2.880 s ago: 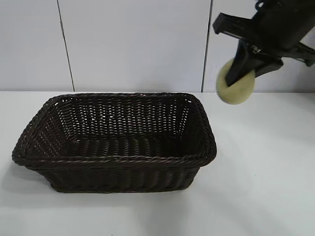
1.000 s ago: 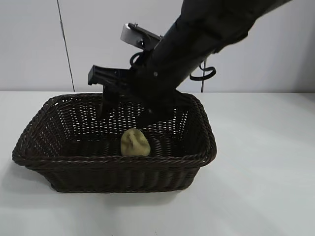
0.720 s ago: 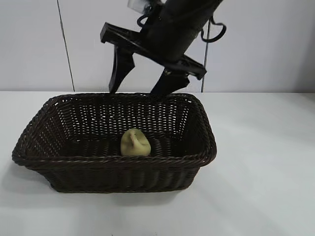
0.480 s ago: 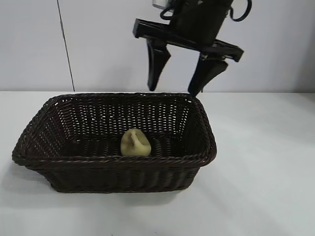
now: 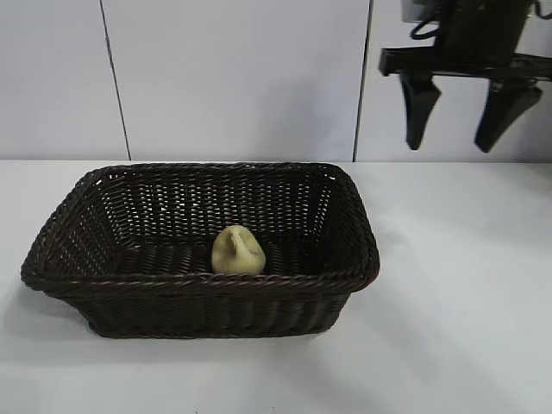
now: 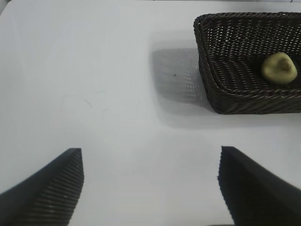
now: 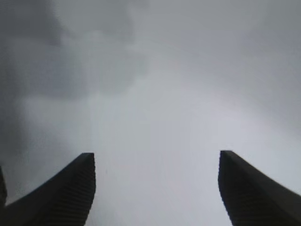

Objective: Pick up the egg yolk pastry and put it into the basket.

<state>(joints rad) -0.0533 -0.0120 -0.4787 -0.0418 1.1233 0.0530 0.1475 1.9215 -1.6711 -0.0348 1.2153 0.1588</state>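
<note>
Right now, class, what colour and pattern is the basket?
Dark brown woven wicker basket with a braided rim; the exterior view shows it best.

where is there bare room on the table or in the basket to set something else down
Bare table lies right of the basket, under the open right pincer, and along its front. The left pincer also hangs over bare table. Inside the basket, floor is free either side of the egg yolk pastry.
</note>
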